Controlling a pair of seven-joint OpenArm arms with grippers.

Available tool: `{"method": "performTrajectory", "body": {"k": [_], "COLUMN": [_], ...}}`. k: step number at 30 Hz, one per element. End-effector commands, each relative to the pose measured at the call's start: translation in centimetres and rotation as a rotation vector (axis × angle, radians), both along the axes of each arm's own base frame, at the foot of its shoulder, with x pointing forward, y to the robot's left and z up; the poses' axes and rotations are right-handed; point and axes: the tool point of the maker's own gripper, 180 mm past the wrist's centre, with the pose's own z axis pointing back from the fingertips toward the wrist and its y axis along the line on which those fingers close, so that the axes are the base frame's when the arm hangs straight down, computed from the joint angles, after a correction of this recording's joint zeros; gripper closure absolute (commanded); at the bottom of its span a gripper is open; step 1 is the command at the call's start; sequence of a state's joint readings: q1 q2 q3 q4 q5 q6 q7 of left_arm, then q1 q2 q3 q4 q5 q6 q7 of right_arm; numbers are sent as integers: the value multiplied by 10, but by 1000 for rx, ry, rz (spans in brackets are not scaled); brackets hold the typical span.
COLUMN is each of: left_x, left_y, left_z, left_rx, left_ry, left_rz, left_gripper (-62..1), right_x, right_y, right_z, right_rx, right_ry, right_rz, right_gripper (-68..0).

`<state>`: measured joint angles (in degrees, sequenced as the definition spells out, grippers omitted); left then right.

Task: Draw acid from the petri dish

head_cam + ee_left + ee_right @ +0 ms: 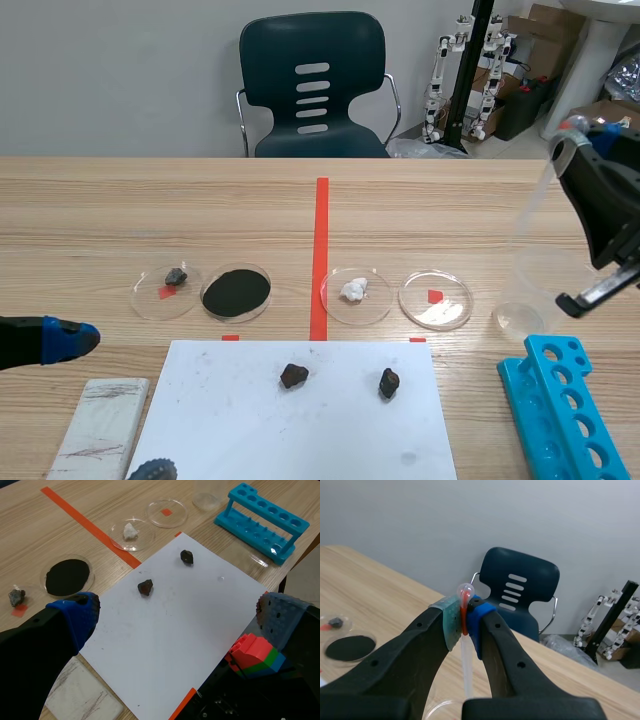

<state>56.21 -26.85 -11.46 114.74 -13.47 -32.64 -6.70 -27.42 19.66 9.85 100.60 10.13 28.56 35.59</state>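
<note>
Watching the right gripper (464, 622), I see its pads clamped on a clear pipette (466, 672) just under the red-tinged bulb; it is raised at the right side of the table (100, 210), close to a clear beaker (518, 318); the rightmost petri dish (435, 298), clear with a red mark beneath, sits just beside that beaker; my left gripper (180, 617) hangs spread wide, holding nothing, near the white sheet (170, 645).

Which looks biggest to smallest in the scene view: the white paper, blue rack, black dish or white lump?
1. white paper
2. blue rack
3. black dish
4. white lump
The rack is nearer the camera, so second place is a bit unsure.
</note>
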Motion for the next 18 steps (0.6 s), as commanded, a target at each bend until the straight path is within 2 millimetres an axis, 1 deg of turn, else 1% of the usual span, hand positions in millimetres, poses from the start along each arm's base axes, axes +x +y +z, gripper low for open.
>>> {"method": "performTrajectory", "body": {"k": [1, 3, 8, 13, 18], "left_x": [2, 2, 2, 2, 2], "left_y": [-1, -1, -1, -1, -1], "left_z": [6, 6, 6, 5, 5], "left_rx": [-21, -21, -21, -21, -21], "left_ry": [-14, -14, -14, -14, -14], "left_rz": [6, 6, 6, 6, 6], "left_gripper": [-623, -623, -623, -623, -623], "right_x": [7, 16, 35, 50, 62], "right_y": [0, -1, 2, 10, 13], "right_z": [8, 6, -6, -22, -39], "right_rx": [23, 35, 60, 74, 109], "right_ry": [-30, -36, -16, 6, 31], "right_rz": [11, 10, 20, 48, 59], "right_gripper": [-11, -11, -11, -11, -11]}}
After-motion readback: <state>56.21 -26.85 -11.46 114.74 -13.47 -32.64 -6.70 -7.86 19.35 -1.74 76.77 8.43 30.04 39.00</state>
